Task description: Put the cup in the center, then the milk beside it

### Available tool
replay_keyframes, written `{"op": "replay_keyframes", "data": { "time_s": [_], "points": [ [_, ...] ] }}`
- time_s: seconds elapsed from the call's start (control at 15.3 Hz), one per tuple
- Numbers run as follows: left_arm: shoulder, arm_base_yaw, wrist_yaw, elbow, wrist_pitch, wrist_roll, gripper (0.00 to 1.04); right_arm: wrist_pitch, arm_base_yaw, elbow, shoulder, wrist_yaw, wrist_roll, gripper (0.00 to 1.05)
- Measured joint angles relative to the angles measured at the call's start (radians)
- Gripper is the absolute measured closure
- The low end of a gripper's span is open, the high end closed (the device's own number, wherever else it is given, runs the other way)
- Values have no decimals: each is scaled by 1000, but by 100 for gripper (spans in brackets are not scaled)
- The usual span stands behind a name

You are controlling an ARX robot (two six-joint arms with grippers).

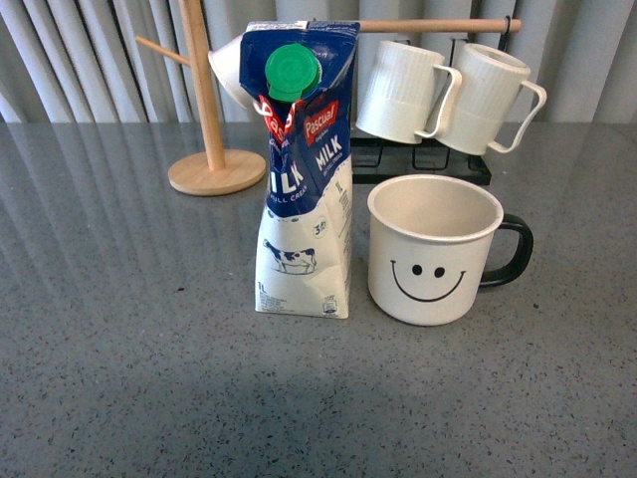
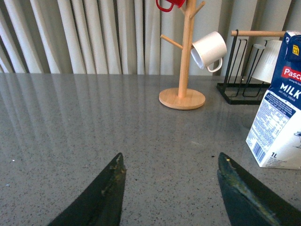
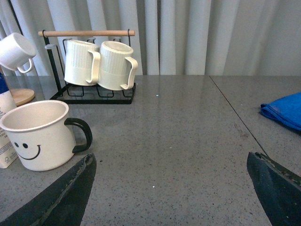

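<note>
Nearest the front camera stood the milk [image 1: 304, 169] just beside the cup [image 1: 435, 249] at mid-table, a 1 L carton probably heavy if full and best pinched low across its flat sides, while left gripper [image 2: 170, 188] and right gripper [image 3: 171, 188] gaped empty.

Kitchen-like counter [image 1: 119, 378] with mug tree [image 1: 204, 119], curtains [image 2: 94, 33].

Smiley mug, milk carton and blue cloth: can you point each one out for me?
Smiley mug [image 1: 430, 261], front view, on its painted face.
Milk carton [image 1: 304, 199], front view, on its blue front panel.
Blue cloth [image 3: 287, 109], right wrist view, on its folded top.
</note>
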Motion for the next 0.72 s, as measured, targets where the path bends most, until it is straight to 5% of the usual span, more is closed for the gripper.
{"op": "replay_keyframes", "data": {
  "time_s": [0.2,0.26,0.72],
  "points": [
    [0,0,0,0,0,0,10,0,0,0,0,0,0,7],
    [0,0,0,0,0,0,5,0,0,0,0,0,0,7],
    [0,0,0,0,0,0,7,0,0,0,0,0,0,7]
  ]
}}
